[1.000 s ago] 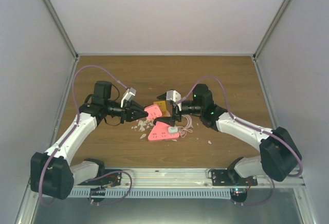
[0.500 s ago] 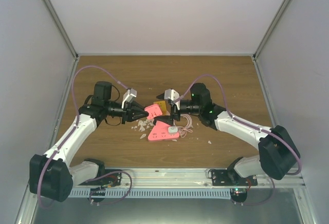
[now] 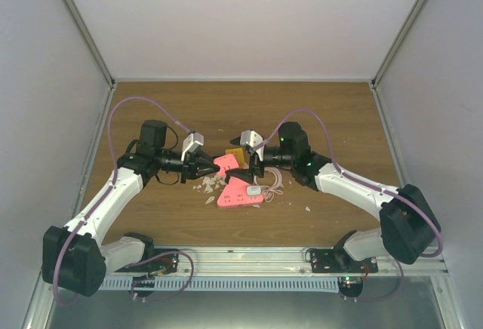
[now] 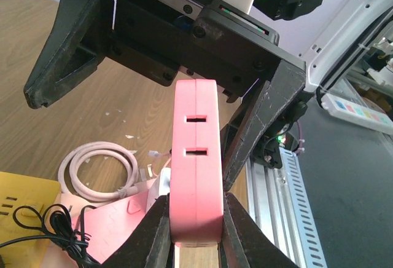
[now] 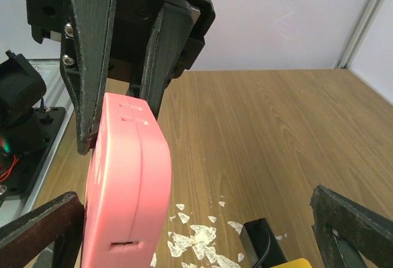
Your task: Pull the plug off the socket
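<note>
My left gripper is shut on a pink socket block and holds it above the table. In the left wrist view the fingers clamp the block on both sides, and two empty slots show on its edge. My right gripper is open, its jaws spread wide on either side of the block's far end without touching it. The block also shows in the right wrist view. A white plug with a coiled pink cable lies on a flat pink piece below.
A yellow object with a black plug and thin black wire lies behind the grippers. White flakes are scattered on the wooden table. Walls enclose the table on three sides.
My left gripper has stayed nearly still with the pink block. The right gripper has shifted a little left around the block.
</note>
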{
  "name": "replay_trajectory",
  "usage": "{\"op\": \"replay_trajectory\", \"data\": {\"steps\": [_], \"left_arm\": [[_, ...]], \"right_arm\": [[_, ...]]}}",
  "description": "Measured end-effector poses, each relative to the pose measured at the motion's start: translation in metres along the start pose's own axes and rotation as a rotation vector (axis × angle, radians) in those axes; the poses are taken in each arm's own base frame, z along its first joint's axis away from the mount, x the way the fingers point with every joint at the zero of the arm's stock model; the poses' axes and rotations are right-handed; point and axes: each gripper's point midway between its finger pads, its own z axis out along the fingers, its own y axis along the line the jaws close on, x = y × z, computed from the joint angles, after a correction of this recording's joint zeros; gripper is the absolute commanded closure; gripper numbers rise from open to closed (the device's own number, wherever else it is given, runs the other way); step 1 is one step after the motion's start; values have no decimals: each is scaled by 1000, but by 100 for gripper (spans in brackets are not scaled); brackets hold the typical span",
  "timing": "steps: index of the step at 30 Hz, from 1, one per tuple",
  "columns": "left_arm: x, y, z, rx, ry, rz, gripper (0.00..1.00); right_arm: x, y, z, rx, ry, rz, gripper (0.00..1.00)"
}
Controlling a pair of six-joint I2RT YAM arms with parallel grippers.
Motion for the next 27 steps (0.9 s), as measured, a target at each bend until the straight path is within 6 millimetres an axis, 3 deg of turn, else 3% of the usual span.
{"op": "replay_trajectory", "data": {"steps": [7,21,27], "left_arm": [[0,2,1,-12,7,29,100],[-4,2,2,-20,7,-12,100],[-4,14,-7,-60,-9,-70,100]], "right_arm": [[-3,-3,1,6,15,11,0],[-46,-14,-3,12,-14,-83,0],[-48,-13,-13,15,5,-136,0]]}}
